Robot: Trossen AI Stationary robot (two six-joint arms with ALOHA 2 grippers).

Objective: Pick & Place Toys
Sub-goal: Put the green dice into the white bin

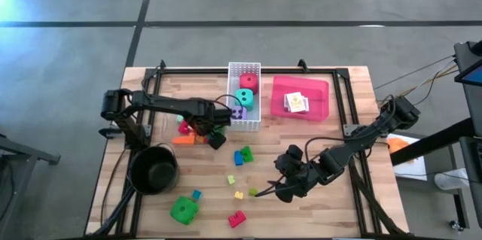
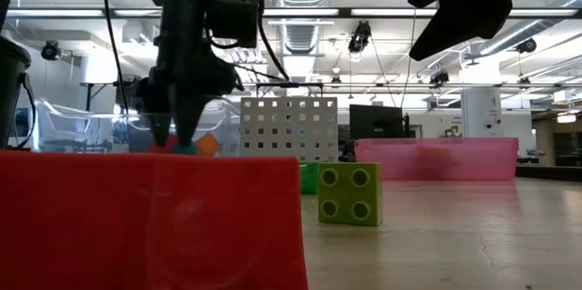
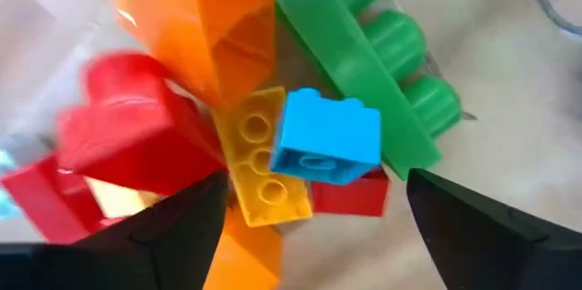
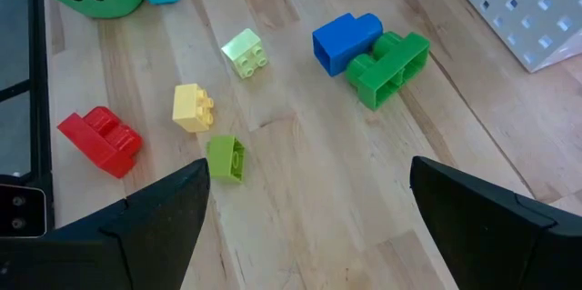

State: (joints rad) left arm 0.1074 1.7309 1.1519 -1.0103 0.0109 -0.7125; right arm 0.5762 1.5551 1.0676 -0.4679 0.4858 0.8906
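1. Wooden desk [image 1: 203, 195] on a grey floor, framed by black rails, serving as the sorting surface.
2. Near the far edge: white basket [image 1: 244, 123] already holding red, teal and purple dice [image 1: 245, 98], so probably the drop point; pink tray [image 1: 320, 108] beside it.
3. Left gripper [image 1: 209, 129] low over a brick heap [image 3: 273, 135] beside the basket, fingers spread, nothing held.
4. Right gripper [image 4: 305, 208] spread above scattered bricks [image 4: 223, 108] near the front edge, holding still.
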